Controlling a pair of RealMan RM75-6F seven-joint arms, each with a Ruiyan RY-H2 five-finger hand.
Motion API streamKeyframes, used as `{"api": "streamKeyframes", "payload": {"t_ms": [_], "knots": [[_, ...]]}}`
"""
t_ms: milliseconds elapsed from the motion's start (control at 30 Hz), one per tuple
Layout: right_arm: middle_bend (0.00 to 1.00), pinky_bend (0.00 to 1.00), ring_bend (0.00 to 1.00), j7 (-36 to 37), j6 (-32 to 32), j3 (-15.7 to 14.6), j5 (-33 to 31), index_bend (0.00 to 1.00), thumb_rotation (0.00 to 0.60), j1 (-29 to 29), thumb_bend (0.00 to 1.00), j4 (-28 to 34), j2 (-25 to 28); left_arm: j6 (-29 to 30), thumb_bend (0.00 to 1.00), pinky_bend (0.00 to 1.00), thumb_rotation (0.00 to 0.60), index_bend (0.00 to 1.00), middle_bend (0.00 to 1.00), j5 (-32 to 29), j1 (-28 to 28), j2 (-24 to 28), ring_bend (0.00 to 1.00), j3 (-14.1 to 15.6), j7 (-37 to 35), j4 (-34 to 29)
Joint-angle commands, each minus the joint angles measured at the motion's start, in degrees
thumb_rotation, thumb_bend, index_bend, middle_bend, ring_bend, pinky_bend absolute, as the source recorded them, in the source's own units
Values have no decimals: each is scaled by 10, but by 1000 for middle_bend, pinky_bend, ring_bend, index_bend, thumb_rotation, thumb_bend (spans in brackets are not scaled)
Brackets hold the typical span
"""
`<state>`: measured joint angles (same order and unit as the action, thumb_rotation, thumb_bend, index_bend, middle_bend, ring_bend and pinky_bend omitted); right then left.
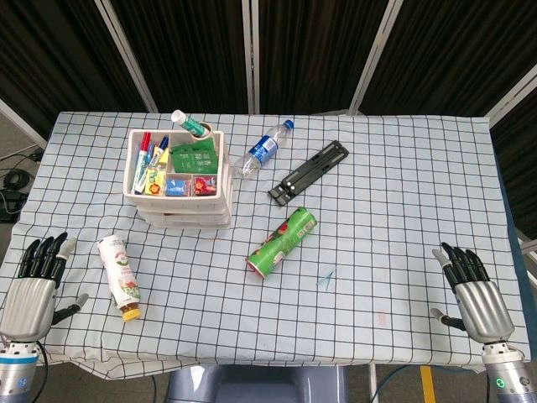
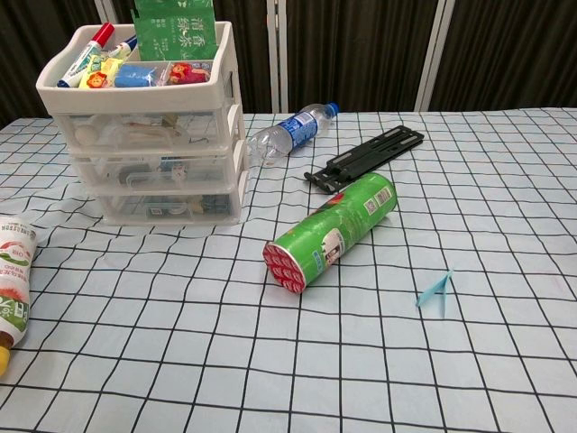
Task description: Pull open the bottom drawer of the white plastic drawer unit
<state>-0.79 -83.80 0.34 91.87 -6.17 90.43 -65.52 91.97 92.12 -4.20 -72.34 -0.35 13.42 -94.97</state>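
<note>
The white plastic drawer unit (image 1: pixel 180 201) (image 2: pixel 153 135) stands at the table's back left, its top tray filled with markers and packets. Its bottom drawer (image 2: pixel 169 205) sits flush with the two drawers above it and faces the robot. My left hand (image 1: pixel 35 284) hovers above the table's front left edge, fingers spread and empty, well short of the unit. At the front right edge hovers my right hand (image 1: pixel 471 290), also spread and holding nothing. Neither hand shows in the chest view.
A green snack can (image 1: pixel 282 242) (image 2: pixel 332 232) lies on its side mid-table. A water bottle (image 1: pixel 263 151) and a black folding stand (image 1: pixel 309 173) lie behind it. A white tube (image 1: pixel 119 276) lies near my left hand. A blue paper scrap (image 2: pixel 436 292) lies to the right.
</note>
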Motion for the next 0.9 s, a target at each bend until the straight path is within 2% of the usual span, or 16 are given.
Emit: {"api": "streamKeyframes", "payload": {"t_ms": [33, 700, 800, 867, 900], "knots": [[0, 0, 0, 0, 1, 0, -1, 24, 600, 0, 18, 1, 0, -4, 177, 0, 600, 0, 0, -2, -1, -1, 0, -1, 1, 1], [0, 0, 0, 4, 1, -2, 1, 24, 600, 1, 18, 7, 5, -18, 194, 0, 600, 0, 0, -2, -5, 0, 0, -3, -13, -4], [0, 0, 0, 7, 1, 0, -2, 24, 600, 1, 18, 8, 7, -32, 330, 14, 600, 0, 0, 2, -13, 0, 0, -1, -35, -7], [0, 0, 0, 10, 1, 0, -3, 24, 600, 1, 17, 9, 8, -40, 559, 115, 600, 0, 25, 6, -19, -4, 45, -1, -54, -9], [0, 0, 0, 11, 2, 0, -3, 24, 600, 1, 18, 9, 9, -42, 677, 200, 600, 0, 99, 8, -23, -8, 129, -3, -69, -9]]}}
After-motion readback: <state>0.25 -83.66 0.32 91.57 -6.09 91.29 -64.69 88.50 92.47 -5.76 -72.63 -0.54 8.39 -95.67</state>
